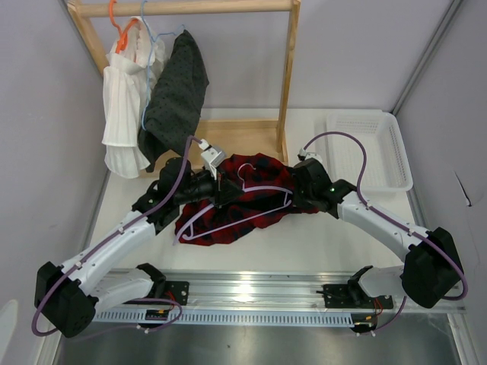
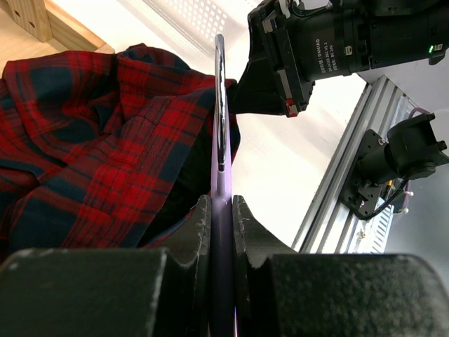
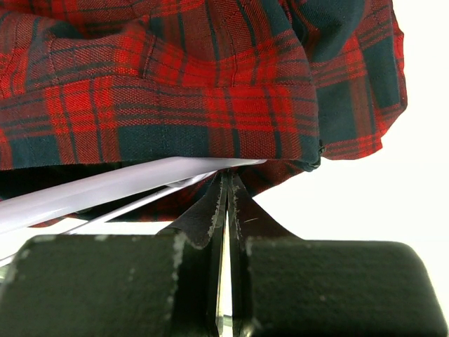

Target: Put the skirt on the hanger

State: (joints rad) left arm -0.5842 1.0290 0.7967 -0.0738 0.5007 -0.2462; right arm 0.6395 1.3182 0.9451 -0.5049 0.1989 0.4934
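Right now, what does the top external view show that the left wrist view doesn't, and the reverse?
Only top external: the white garment and the grey dotted garment hanging on the wooden rack. Only left wrist: the close look at the left end effector pinched shut on the hanger. Both: the checked skirt, the lilac hanger and the right arm next to them.

One wooden rack (image 1: 289, 76), far left. Three hangers: lilac hanger (image 1: 236, 219) mid-table, orange hanger (image 1: 120, 29) and pale blue hanger (image 1: 152, 46) up on that rack. Three garments: checked skirt (image 1: 259, 169), white pleated garment (image 1: 125, 114), dark dotted garment (image 1: 176, 91). One white basket (image 1: 365, 148), far right. Two arms: left arm (image 1: 114, 247), right arm (image 1: 380, 220). Two grippers: left gripper (image 2: 222, 203), right gripper (image 3: 226, 189).
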